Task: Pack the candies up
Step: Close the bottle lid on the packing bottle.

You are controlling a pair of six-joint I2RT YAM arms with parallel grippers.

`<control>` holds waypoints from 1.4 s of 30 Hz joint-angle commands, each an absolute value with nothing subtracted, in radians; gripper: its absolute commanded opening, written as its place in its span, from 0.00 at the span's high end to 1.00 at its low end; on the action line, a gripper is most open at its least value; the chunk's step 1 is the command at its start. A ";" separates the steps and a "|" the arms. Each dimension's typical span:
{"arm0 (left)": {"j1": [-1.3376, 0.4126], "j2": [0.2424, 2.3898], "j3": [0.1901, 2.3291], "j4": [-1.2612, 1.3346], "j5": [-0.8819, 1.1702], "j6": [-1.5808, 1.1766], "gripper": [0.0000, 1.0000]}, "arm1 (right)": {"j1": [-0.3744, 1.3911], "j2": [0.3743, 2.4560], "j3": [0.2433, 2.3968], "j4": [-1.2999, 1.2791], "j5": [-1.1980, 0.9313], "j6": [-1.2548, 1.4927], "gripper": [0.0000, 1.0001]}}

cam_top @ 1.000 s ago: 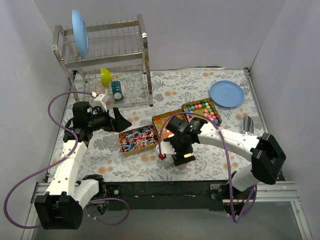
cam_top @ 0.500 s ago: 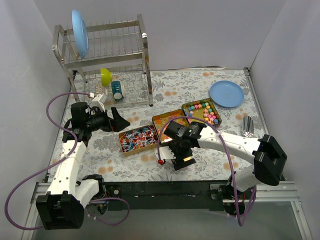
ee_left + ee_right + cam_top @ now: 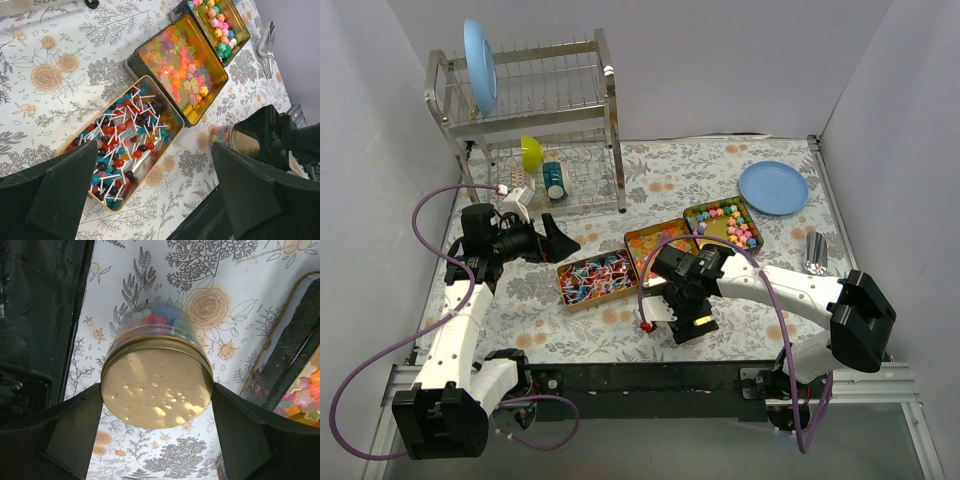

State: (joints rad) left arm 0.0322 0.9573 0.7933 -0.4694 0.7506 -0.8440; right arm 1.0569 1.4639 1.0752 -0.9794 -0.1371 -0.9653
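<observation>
My right gripper (image 3: 157, 390) is shut on a clear jar (image 3: 157, 385) by its gold lid, one finger on each side. Mixed-colour candies (image 3: 155, 317) show through the glass, above the flowered cloth. From above, this right gripper (image 3: 688, 318) hangs near the table's front edge, just before the tins. More candies, small pastel lumps (image 3: 725, 222), fill a gold tin at the back right. A middle tin (image 3: 655, 245) holds star-shaped sweets and a third tin (image 3: 595, 278) holds lollipops. My left gripper (image 3: 558, 240) is open and empty, raised left of the lollipop tin (image 3: 125, 140).
A metal dish rack (image 3: 530, 120) stands at the back left with a blue plate (image 3: 478, 65), a yellow bowl (image 3: 531, 152) and a cup (image 3: 554, 180). Another blue plate (image 3: 773, 187) lies at the back right. A shiny metal object (image 3: 813, 250) lies near the right edge.
My right gripper has carried the jar a little toward the table's front edge. The left arm has hardly moved.
</observation>
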 commanded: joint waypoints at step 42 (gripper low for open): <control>-0.337 0.930 0.664 -0.221 0.801 -0.887 0.02 | 0.991 1.279 0.969 -0.971 -0.106 -0.796 0.02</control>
